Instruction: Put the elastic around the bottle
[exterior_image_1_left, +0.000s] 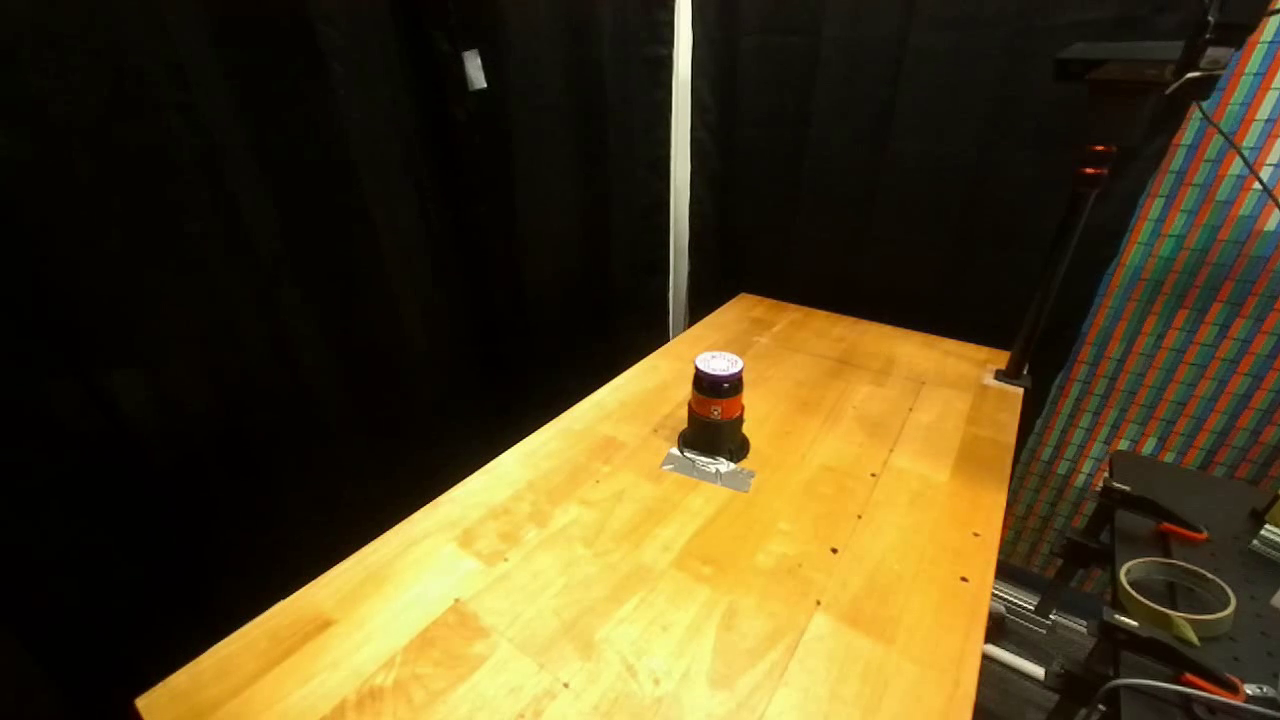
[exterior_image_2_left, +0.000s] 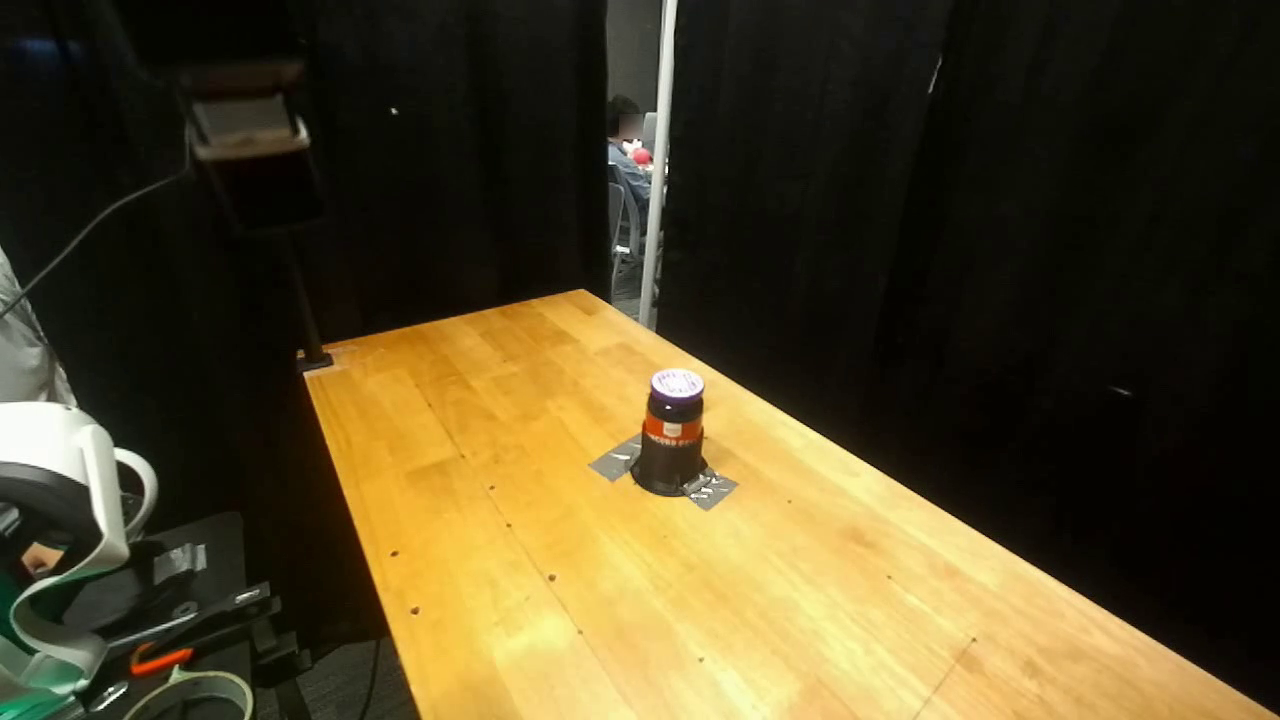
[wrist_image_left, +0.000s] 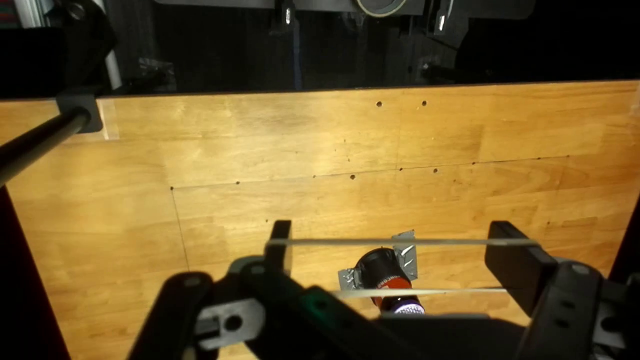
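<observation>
The bottle is dark with an orange-red band and a purple-rimmed white lid. It stands upright in a black holder on the table in both exterior views (exterior_image_1_left: 718, 407) (exterior_image_2_left: 673, 428). The wrist view also shows the bottle (wrist_image_left: 399, 283), partly covered by a strand and the gripper body. My gripper (wrist_image_left: 390, 240) is open, its fingers wide apart. The pale elastic (wrist_image_left: 340, 242) is looped around both fingers and stretched into two strands, the bottle showing below and between them. The elastic is apart from the bottle. The gripper is dimly in view in both exterior views.
Grey tape (exterior_image_1_left: 710, 470) fixes the black holder (exterior_image_2_left: 668, 465) to the wooden table (exterior_image_1_left: 620, 600). A dark pole (wrist_image_left: 45, 142) rises at a table corner. Black curtains surround the table. A side surface carries a tape roll (exterior_image_1_left: 1175, 598) and clamps.
</observation>
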